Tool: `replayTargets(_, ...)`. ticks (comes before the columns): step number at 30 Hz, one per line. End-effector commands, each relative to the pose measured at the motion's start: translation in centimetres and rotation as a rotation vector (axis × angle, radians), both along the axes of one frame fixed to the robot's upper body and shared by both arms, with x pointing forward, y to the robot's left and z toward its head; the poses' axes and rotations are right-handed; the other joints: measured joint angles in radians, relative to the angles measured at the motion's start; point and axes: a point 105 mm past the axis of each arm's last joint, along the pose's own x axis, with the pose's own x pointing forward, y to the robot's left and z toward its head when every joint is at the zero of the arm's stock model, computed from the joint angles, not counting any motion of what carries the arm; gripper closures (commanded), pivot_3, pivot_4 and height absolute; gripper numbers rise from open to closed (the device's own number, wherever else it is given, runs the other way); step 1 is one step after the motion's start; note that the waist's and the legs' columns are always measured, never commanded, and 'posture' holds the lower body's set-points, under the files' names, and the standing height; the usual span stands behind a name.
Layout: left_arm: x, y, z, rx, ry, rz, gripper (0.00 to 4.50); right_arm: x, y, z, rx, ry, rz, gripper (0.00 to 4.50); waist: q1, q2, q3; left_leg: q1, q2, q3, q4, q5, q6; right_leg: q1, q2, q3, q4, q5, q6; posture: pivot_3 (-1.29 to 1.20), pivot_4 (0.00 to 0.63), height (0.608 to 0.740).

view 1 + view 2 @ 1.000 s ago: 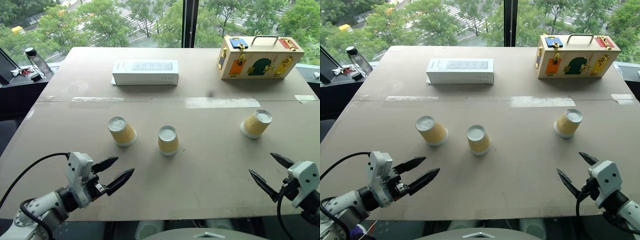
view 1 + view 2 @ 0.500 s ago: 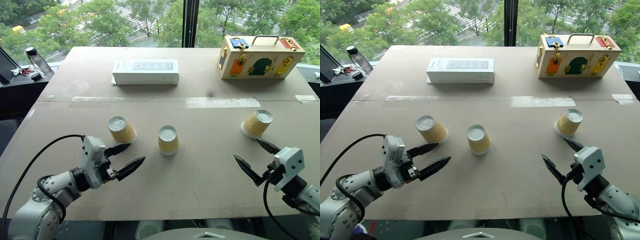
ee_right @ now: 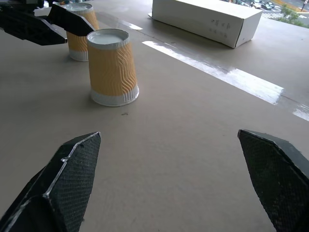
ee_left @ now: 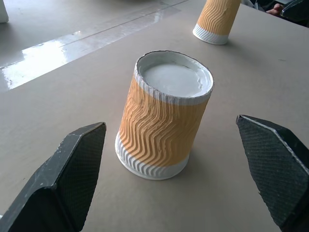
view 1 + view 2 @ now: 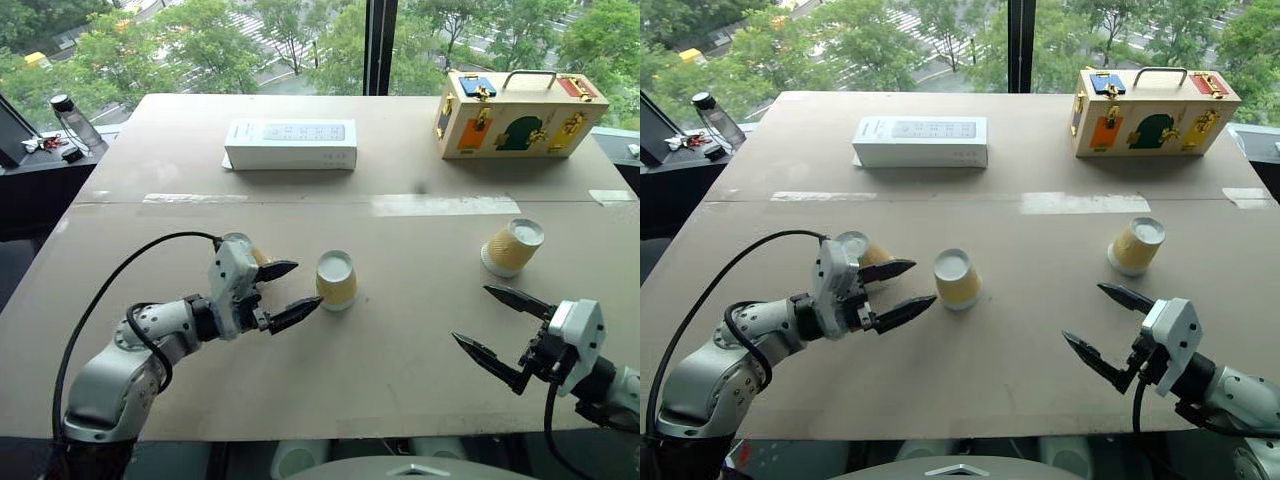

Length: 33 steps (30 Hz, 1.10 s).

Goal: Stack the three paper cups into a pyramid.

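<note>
Paper cups, three alike, stand upside down and apart on the brown table [image 5: 400,330], none stacked on another. From the left eye view, the left cup [image 5: 243,247] is partly hidden behind the left gripper [image 5: 285,292], the middle cup [image 5: 336,279] stands just beyond that gripper's tips, and the right cup [image 5: 513,246] stands well off toward the table's right side. The left gripper's jaws are spread wide and hold nothing. The right gripper [image 5: 493,329], likewise spread wide and empty, hovers near the front edge, short of the right cup. At the back lie a white box [image 5: 290,144] and a wooden latch box with a handle [image 5: 517,113]; a bottle [image 5: 75,122] stands on a side surface at the far left.

Along the left wrist view, the middle cup [image 4: 165,115] stands between the two black fingers [image 4: 72,179], touching neither; the right cup [image 4: 216,20] is beyond it.

Along the right wrist view, the middle cup [image 3: 111,67] stands ahead of the wide-set fingers [image 3: 63,183], the left cup [image 3: 79,29] behind it, partly covered by the left gripper [image 3: 46,24], and the white box [image 3: 207,19] farther back.
</note>
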Motion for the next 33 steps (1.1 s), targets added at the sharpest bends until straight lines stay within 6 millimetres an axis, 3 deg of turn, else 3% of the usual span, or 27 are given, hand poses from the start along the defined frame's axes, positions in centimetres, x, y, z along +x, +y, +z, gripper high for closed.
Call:
replayTargets(1,0.6,-0.9,0.2,0.029,-0.045,-0.020,0.06,-0.7,0.1,0.9,-0.012,-0.048,0.016,0.00,0.002,0.000,0.000,0.000,0.000,0.000,0.000,0.000,0.000,0.000,0.000,0.000,0.000,0.000,0.000,0.00,0.150,0.740)
replayTargets(10,2.9,-3.2,-0.1,0.028,-0.084,-0.068,0.06,-2.2,-0.8,-0.1,-0.016,-0.022,-0.069,0.00,0.000,0.000,0.000,0.000,-0.001,0.000,0.000,0.000,0.000,0.000,-0.003,0.000,0.000,0.000,0.000,0.00,0.150,0.740)
replayTargets(15,3.7,-3.8,-0.4,0.017,-0.085,-0.099,2.07,-2.4,-0.8,-0.2,-0.017,-0.012,-0.121,0.00,0.003,0.000,0.000,0.000,0.000,-0.001,0.000,0.000,0.000,0.000,-0.001,0.000,0.001,0.000,0.000,0.00,0.150,0.740)
replayTargets(25,6.5,-6.6,0.8,-0.010,-0.172,-0.141,2.09,-2.2,-0.6,0.3,-0.026,-0.039,-0.196,0.00,0.003,0.000,0.000,-0.001,-0.002,-0.001,0.004,0.000,0.000,0.000,0.000,0.000,0.001,0.000,0.001,0.00,0.150,0.740)
replayTargets(33,7.8,-8.6,0.1,0.011,-0.203,-0.175,2.09,-1.8,-0.9,0.5,-0.023,-0.050,-0.257,0.00,0.003,0.000,0.000,-0.001,-0.002,-0.001,0.005,0.000,0.000,0.000,0.001,0.000,0.002,0.000,0.001,0.00,0.150,0.740)
